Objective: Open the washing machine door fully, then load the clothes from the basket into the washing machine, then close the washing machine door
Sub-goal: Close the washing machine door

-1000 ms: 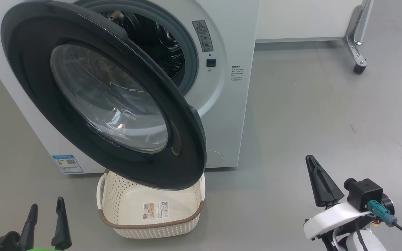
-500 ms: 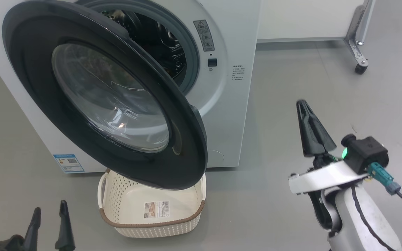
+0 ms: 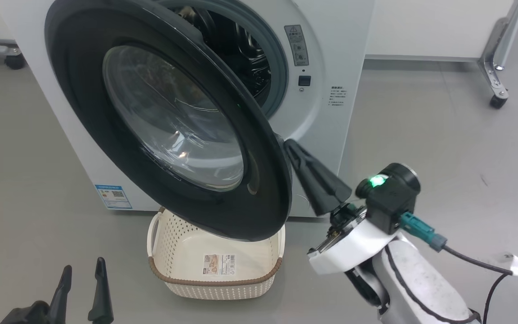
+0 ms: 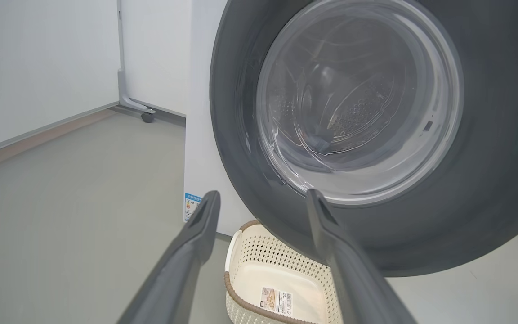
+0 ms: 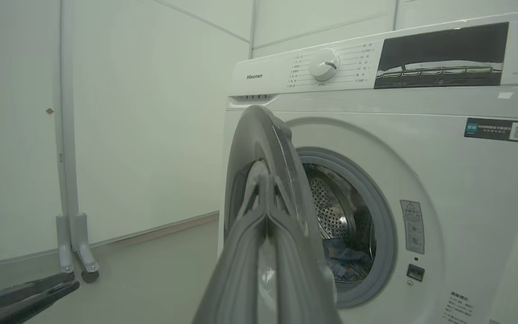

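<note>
right gripper [image 3: 288,145], fingers together, has come up just beside the free edge of the half-open washing machine door [image 3: 173,121]; basket [image 3: 216,282] beneath is empty, clothes [image 5: 346,263] sit in the drum [image 5: 331,211], so closing push looks next; left gripper [image 3: 83,266] spread, idle.

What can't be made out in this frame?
- Head view: whether the right gripper, jaws shut, touches the washing machine door; its tip meets the rim edge-on.
- Head view: far end of the basket, covered by the door.
- Right wrist view: how many clothes, dim inside the drum.
</note>
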Tool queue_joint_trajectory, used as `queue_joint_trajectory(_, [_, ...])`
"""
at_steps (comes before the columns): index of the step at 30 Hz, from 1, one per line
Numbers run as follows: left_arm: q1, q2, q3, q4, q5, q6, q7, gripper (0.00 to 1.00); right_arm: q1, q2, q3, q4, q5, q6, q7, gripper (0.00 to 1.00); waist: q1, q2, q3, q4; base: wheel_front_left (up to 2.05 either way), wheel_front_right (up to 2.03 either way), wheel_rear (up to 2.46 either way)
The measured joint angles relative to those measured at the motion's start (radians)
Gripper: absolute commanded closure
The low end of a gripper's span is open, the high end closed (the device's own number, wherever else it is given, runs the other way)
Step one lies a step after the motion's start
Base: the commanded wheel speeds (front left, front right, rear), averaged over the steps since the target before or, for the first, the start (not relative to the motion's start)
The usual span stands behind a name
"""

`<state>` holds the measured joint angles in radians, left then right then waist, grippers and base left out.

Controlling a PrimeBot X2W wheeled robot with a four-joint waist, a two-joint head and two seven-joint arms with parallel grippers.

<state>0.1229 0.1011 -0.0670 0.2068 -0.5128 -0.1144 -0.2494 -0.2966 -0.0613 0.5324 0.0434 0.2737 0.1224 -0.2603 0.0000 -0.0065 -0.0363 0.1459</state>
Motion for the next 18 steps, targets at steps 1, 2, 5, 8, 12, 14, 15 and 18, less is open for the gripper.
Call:
queue_joint_trajectory(1, [0.0,-0.001,0.0,-0.002,0.0,0.0,0.0,0.0,0.001,0.0,0.02,0.015,0.001,0.0,0.0,1.0,0.0,0.0,0.001,0.007,0.0,0.0,0.0])
queue_joint_trajectory(2, [0.0,-0.002,0.0,-0.005,0.0,0.0,0.0,0.0,0.003,0.0,0.039,0.03,0.003,0.0,0.0,1.0,0.0,0.0,0.002,0.014,0.0,0.0,0.0])
queue_joint_trajectory(5, [-0.001,-0.008,-0.002,-0.01,0.0,-0.001,0.0,0.0,0.012,0.0,0.074,0.069,0.01,0.0,0.0,1.0,0.0,0.0,0.006,0.034,0.0,0.0,0.0])
queue_joint_trajectory(8, [-0.002,-0.013,-0.007,-0.014,0.0,-0.001,0.0,0.0,0.019,0.0,0.088,0.103,0.02,0.0,0.0,1.0,0.0,0.0,0.015,0.05,0.0,0.0,0.0])
queue_joint_trajectory(12, [-0.008,-0.015,-0.003,-0.02,0.0,-0.001,0.0,0.0,0.018,0.0,0.086,0.137,0.035,0.0,0.0,1.0,0.0,0.0,0.027,0.07,0.0,0.0,0.0])
queue_joint_trajectory(14, [-0.015,-0.016,-0.003,-0.022,0.0,-0.001,0.0,0.0,0.018,0.0,0.081,0.151,0.035,0.0,0.0,1.0,0.0,0.0,0.033,0.08,0.0,0.0,0.0])
queue_joint_trajectory(15, [-0.019,-0.016,-0.003,-0.024,0.0,-0.001,0.0,0.0,0.018,0.0,0.077,0.157,0.036,0.0,0.0,1.0,0.0,0.0,0.036,0.085,0.0,0.0,0.0])
queue_joint_trajectory(18, [-0.025,-0.017,-0.003,-0.03,0.0,-0.004,-0.002,0.0,0.015,0.0,0.068,0.166,0.041,0.0,0.0,1.0,0.0,0.0,0.046,0.1,0.0,0.0,0.0])
